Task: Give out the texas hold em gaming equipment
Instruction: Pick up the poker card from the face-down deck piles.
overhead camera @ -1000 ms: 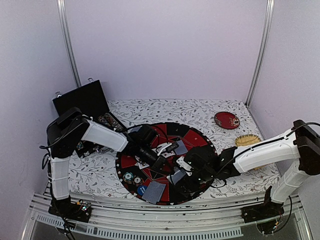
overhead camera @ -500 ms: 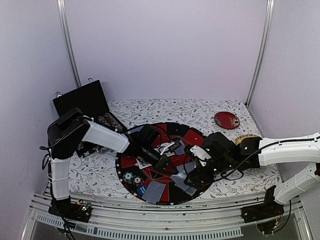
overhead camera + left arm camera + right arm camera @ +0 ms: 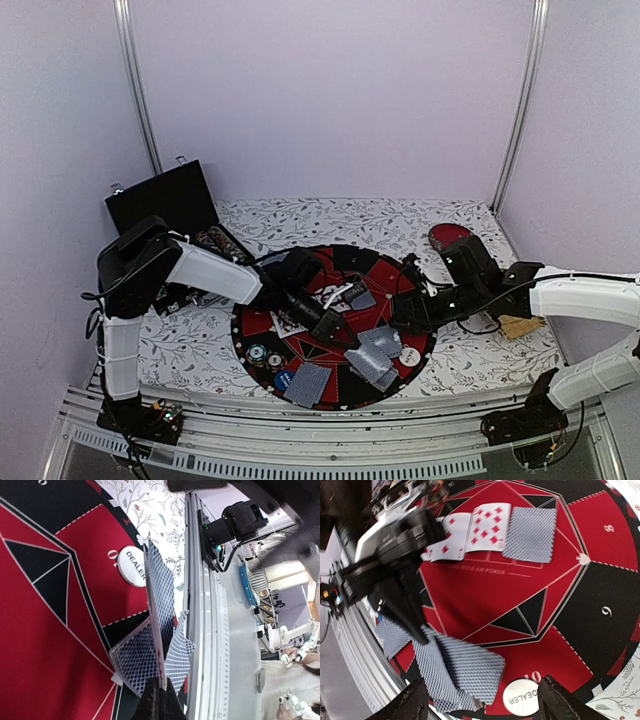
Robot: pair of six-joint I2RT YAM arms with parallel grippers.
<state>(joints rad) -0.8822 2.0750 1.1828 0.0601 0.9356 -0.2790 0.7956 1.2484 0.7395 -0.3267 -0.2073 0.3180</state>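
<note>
Over the poker mat (image 3: 385,278), left jaws pinch a card (image 3: 162,585) above dealt cards (image 3: 135,667); right jaws gape near the dealer button (image 3: 521,696).

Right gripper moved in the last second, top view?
Yes. The right gripper has shifted from the round poker mat's near rim toward its far right rim, closer to the dark red plate.

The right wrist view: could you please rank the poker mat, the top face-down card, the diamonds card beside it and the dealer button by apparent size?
1. poker mat
2. top face-down card and diamonds card beside it: look alike, so tied
3. dealer button
</note>
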